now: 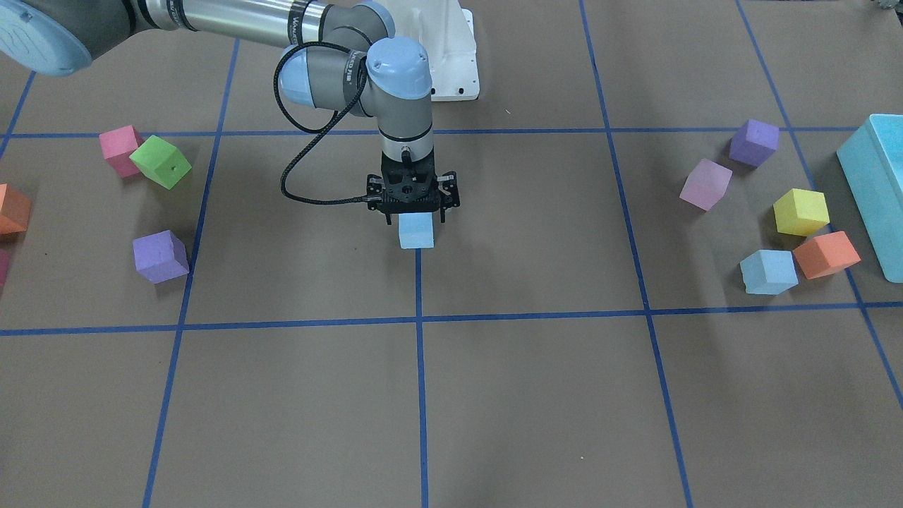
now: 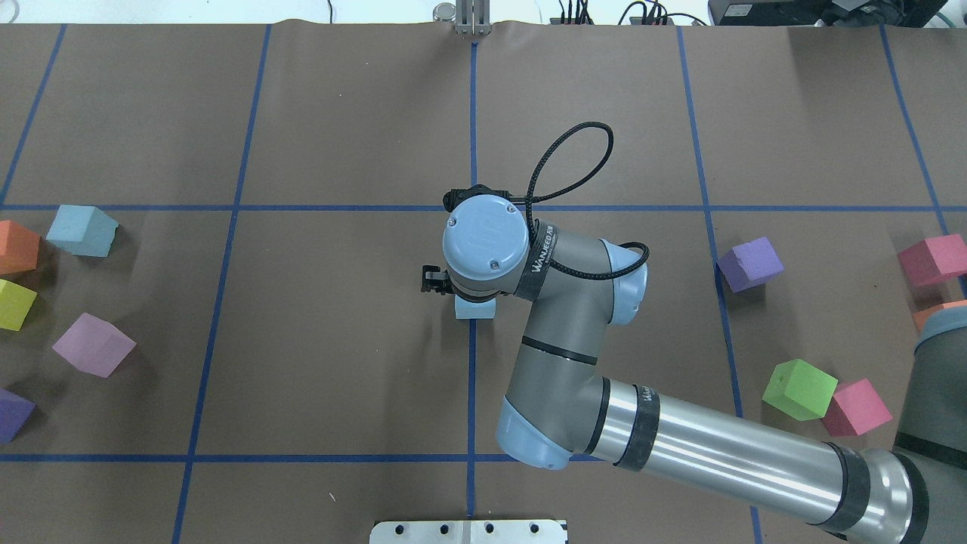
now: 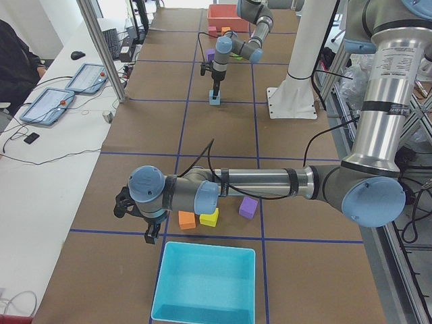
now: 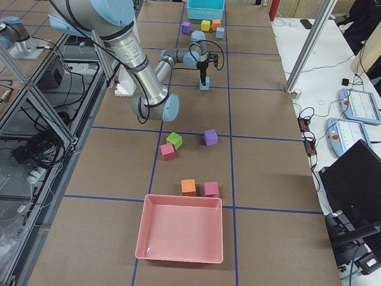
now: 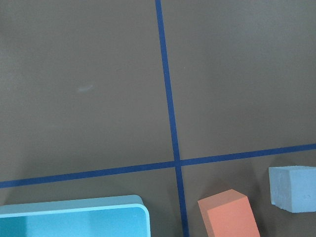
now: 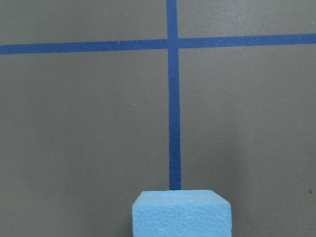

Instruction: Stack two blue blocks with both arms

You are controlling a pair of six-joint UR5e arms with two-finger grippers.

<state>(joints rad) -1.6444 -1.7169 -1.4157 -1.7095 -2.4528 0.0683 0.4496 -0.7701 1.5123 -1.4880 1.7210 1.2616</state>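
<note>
One pale blue block (image 1: 416, 231) sits on the table's centre line; it also shows in the overhead view (image 2: 474, 308) and at the bottom of the right wrist view (image 6: 181, 214). My right gripper (image 1: 415, 217) hangs straight down over it, its fingers spread wider than the block, open. The second blue block (image 1: 768, 271) lies beside an orange cube (image 1: 826, 254); it shows in the overhead view (image 2: 81, 230) and the left wrist view (image 5: 295, 187). My left gripper (image 3: 135, 219) hovers near that cluster; I cannot tell if it is open or shut.
A turquoise box (image 1: 875, 190) stands past the orange cube. Yellow (image 1: 800, 211), lilac (image 1: 705, 184) and purple (image 1: 754, 142) cubes lie near the second blue block. Pink (image 1: 120, 149), green (image 1: 161, 161) and purple (image 1: 161, 256) cubes lie on the other side. A pink tray (image 4: 180, 235) stands at the right end.
</note>
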